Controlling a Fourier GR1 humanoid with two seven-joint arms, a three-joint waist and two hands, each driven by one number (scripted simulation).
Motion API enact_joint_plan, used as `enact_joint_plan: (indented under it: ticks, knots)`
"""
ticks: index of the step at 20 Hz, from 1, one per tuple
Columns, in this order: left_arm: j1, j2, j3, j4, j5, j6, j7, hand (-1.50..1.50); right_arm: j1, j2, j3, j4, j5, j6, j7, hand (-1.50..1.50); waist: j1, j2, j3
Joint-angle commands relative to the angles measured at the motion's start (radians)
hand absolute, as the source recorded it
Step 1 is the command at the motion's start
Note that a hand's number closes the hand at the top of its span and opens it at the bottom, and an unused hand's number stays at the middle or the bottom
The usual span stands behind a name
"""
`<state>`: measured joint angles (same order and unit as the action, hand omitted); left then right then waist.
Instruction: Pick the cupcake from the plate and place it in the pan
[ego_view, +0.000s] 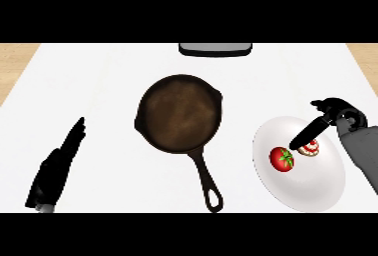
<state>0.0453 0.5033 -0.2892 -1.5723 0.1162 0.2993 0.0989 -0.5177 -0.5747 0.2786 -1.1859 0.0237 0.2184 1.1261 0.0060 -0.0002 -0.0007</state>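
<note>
A white plate (299, 185) lies at the right of the counter. On it sit a red tomato (281, 158) and, just to its right, a small cupcake (311, 148) with white and red top. My right hand (336, 114) hovers over the plate's upper right; one finger stretches down-left, its tip over the cupcake, partly hiding it, while the others curl back. Nothing is held. A dark cast-iron pan (179, 113) rests mid-counter, handle pointing toward me. My left hand (57, 165) rests open at the lower left, fingers straight.
A grey and black object (215, 49) sits at the counter's far edge, beyond the pan. Wooden floor shows past the counter's far left and right corners. White counter lies between pan and plate.
</note>
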Motion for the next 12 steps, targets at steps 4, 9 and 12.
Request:
enact_joint_plan:
  ticks: [4,9,12]
  knots:
    - [0.002,-0.026,0.013,-0.042,-0.022,-0.006,0.047,0.00,-0.012,0.026,-0.013,0.055,0.016,0.039,0.123,-1.50,0.000,-0.001,0.001]
    - [-0.004,-0.048,0.033,0.011,-0.048,-0.033,0.004,0.00,0.084,0.040,0.006,-0.010,0.046,0.029,0.104,-1.50,-0.010,-0.002,0.000]
    - [0.012,-0.035,0.071,-0.024,-0.029,-0.075,0.022,0.00,0.014,0.083,-0.021,0.139,0.095,0.018,0.023,-1.50,0.001,0.000,0.001]
